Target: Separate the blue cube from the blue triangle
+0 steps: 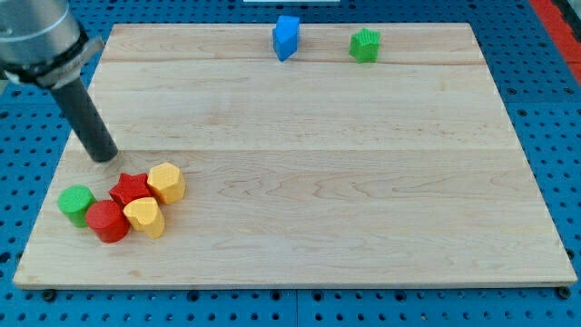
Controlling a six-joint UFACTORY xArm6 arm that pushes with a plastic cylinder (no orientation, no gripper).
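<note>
wooden board lies on a blue pegboard, pale and mostly bare. my tip rests on it at about nine o'clock of the board; it is a plain rod with nothing to open or close, and it grips nothing. just below it, toward four o'clock of the tip, sits a tight cluster: a red star, a yellow block, a second yellow block, a red block and a green block at the cluster's nine o'clock.

the task's thing is well apart, at the board's twelve o'clock edge: a blue shape, which i judge to be the blue cube and blue triangle pressed together, though i cannot tell where one ends. a green star stands near it at three o'clock.

the cluster lies off the straight path to the blue pair, so nothing blocks the way. the green star and the board's edge leave wide room for pushing toward six and nine o'clock.
</note>
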